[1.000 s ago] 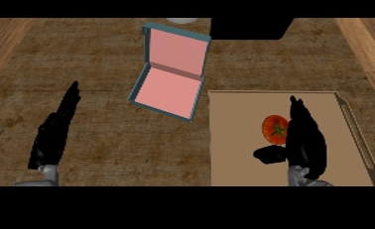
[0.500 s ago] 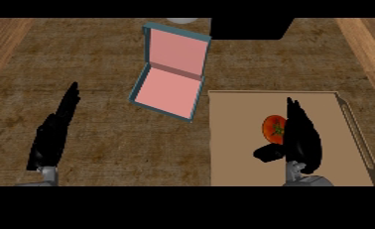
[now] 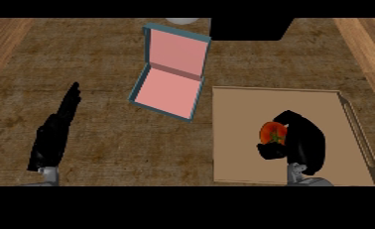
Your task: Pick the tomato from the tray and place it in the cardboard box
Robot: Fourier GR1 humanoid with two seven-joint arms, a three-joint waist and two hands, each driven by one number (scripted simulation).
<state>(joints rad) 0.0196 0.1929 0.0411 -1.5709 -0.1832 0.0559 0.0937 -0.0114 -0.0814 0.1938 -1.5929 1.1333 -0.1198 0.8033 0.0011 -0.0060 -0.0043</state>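
The robot's right hand (image 3: pixel 302 141) curls over a red tomato (image 3: pixel 270 133) on a flat tan tray (image 3: pixel 242 124) at the near right of a dark, brown-grained kitchen counter (image 3: pixel 95 64). The fingers arch over the tomato's far and right sides while the thumb comes in under its near side, so the fruit sits clasped between them, with only its left half and a patch of green stem showing past the black hand. From this steep downward view it cannot be told whether the tomato rests on the tray or is raised above it. The tray's left edge lies just beside the near right corner of the cardboard box (image 3: pixel 170 90), which sits left of and beyond the tray near the middle of the counter. The box has a teal outside and pink inside, and its lid (image 3: pixel 177 52) stands open on the far side. The robot's left hand (image 3: pixel 55 133) rests at the near left, well apart from both box and tray, fingers straight and pointing away across the counter, holding nothing. At the far edge a dark rectangular object (image 3: pixel 247 28) and part of a pale round object (image 3: pixel 181 21) can be seen, neither clearly identifiable.
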